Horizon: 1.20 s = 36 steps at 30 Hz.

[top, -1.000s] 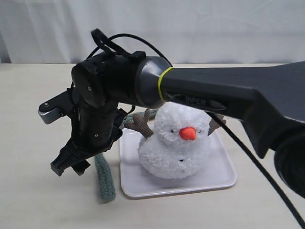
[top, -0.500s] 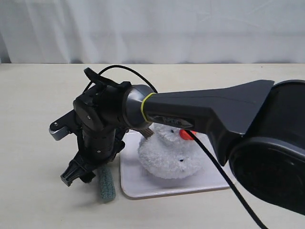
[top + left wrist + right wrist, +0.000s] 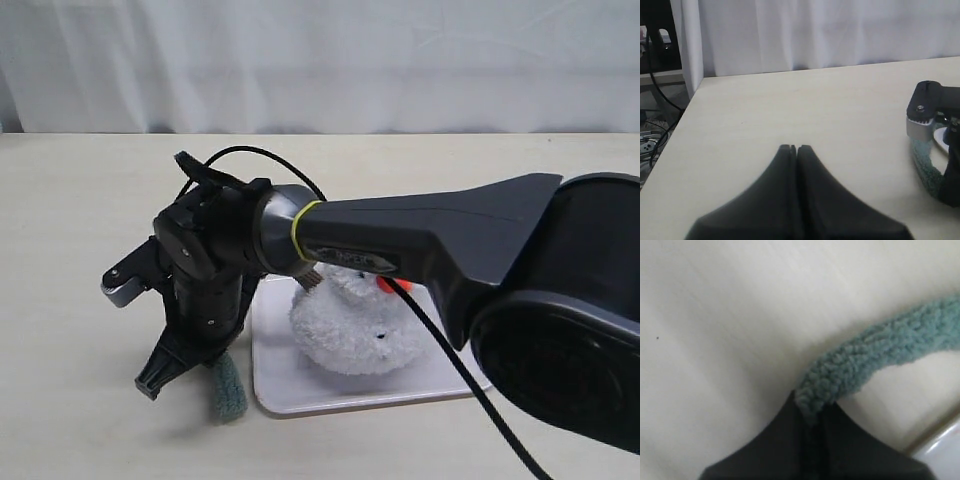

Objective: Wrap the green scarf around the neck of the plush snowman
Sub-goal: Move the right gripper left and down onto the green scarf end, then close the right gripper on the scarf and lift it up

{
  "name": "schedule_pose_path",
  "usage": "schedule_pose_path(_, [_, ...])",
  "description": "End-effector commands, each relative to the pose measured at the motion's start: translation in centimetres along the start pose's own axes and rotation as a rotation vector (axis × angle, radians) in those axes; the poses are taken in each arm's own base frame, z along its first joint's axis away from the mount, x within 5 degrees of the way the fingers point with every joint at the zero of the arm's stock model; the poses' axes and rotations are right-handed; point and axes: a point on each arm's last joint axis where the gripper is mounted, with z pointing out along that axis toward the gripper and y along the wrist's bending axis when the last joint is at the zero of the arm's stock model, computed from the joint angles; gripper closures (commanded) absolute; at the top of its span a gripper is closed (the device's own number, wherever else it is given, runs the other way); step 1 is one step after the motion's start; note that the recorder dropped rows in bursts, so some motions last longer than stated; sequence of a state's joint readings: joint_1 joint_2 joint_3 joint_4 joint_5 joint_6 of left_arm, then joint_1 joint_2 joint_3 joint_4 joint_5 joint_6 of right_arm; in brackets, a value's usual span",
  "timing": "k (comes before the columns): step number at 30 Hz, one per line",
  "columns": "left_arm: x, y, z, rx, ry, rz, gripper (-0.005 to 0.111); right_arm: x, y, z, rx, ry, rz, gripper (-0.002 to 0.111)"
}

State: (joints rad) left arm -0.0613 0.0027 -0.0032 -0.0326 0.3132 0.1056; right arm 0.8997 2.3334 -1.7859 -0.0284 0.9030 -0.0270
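The plush snowman (image 3: 345, 330) sits on a white tray (image 3: 330, 395); my right arm hides its head and neck, and only a bit of its orange nose (image 3: 385, 286) shows. The green scarf (image 3: 228, 390) lies on the table to the left of the tray. My right gripper (image 3: 157, 381) reaches across down to the table there. In the right wrist view that gripper (image 3: 812, 407) is shut on a bunched fold of the scarf (image 3: 880, 352). My left gripper (image 3: 793, 148) is shut with nothing in it, over bare table, well away from the scarf (image 3: 926, 167).
A white curtain (image 3: 320, 60) hangs behind the table. The tray's corner (image 3: 945, 455) lies close to the right gripper. The right arm's black cable (image 3: 470, 385) trails over the tray. The table's edge (image 3: 670, 140) and loose cables show in the left wrist view.
The right arm has come down to the table beside the tray, and its jaws, open before, have closed on the scarf. The snowman's head is now more hidden.
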Motion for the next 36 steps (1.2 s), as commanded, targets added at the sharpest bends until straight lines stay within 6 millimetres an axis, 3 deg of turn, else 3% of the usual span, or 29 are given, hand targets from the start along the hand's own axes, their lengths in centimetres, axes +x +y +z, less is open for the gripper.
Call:
schedule_pose_path(1, [0.0,0.0,0.0,0.006,-0.009,0.003,0.107,-0.4,-0.3,-3.5,0.014,-0.046,-0.042,0.104])
schedule_pose_path(5, [0.0,0.0,0.0,0.006,-0.009,0.003,0.107,-0.6,-0.3,-8.1,0.019,-0.123,-0.044,0.104])
schedule_pose_path(11, [0.0,0.0,0.0,0.006,-0.009,0.003,0.107,0.3,1.8,-17.1,0.154,-0.247,-0.182,0.104])
schedule_pose_path(16, [0.0,0.0,0.0,0.006,-0.009,0.003,0.107,2.4,4.1,-24.5,0.327,-0.359,-0.241,0.104])
schedule_pose_path(21, [0.0,0.0,0.0,0.006,-0.009,0.003,0.107,5.7,4.9,-31.2,0.475,-0.452,-0.220,0.104])
schedule_pose_path(28, [0.0,0.0,0.0,0.006,-0.009,0.003,0.107,10.4,5.7,-38.4,0.432,-0.657,-0.170,0.104])
schedule_pose_path(36, [0.0,0.0,0.0,0.006,-0.009,0.003,0.107,13.9,6.9,-41.9,0.325,-0.765,-0.201,0.104])
